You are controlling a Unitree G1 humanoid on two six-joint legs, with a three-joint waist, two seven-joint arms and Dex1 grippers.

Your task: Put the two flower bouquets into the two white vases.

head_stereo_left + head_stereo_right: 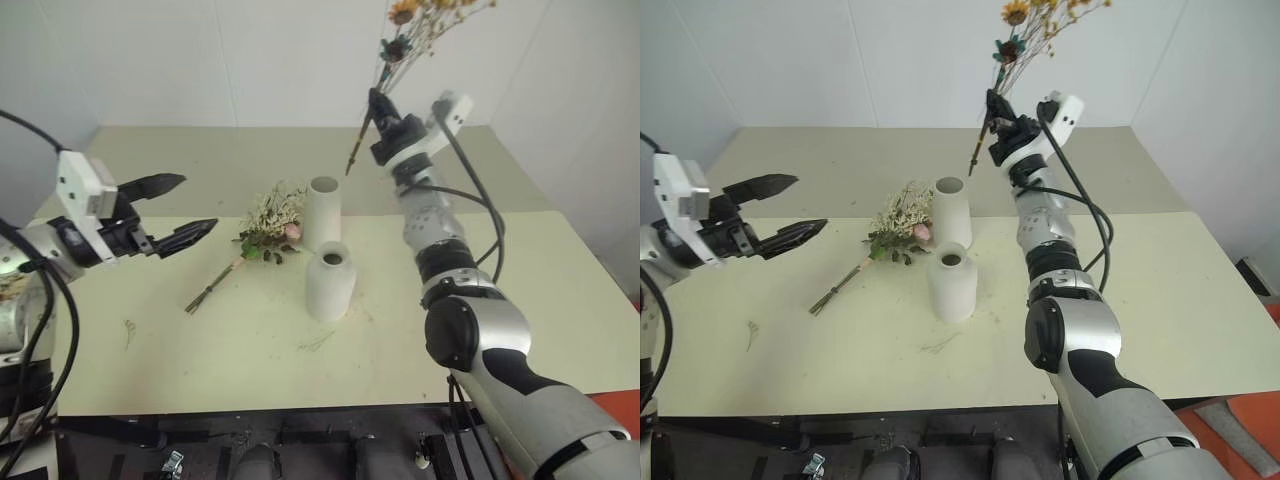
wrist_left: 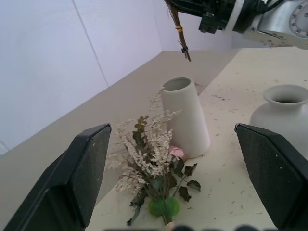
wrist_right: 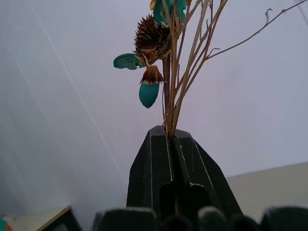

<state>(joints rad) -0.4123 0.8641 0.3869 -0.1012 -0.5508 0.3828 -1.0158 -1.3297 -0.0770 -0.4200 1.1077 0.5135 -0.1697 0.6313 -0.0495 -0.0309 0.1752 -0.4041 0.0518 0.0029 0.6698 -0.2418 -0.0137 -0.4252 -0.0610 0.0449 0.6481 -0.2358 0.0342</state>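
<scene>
My right gripper [image 1: 380, 106] is raised high above the table, shut on the stems of the thin dried yellow-orange bouquet [image 1: 420, 22]. Its flower heads point upward and its stem ends [image 1: 353, 162] hang above and to the right of the tall cylinder vase [image 1: 322, 212]. The right wrist view shows the fingers [image 3: 154, 163] pinched on those stems. The shorter bottle vase [image 1: 330, 281] stands just in front of the cylinder. To the left of both vases the fuller bouquet with a pink rose [image 1: 266, 232] lies flat on the table. My left gripper [image 1: 198, 203] hovers open, left of that bouquet, holding nothing.
The cream table [image 1: 540, 300] has a seam across its middle, with a second tabletop behind it. White walls close the back and both sides. A few loose stem scraps [image 1: 128, 331] lie near the front left.
</scene>
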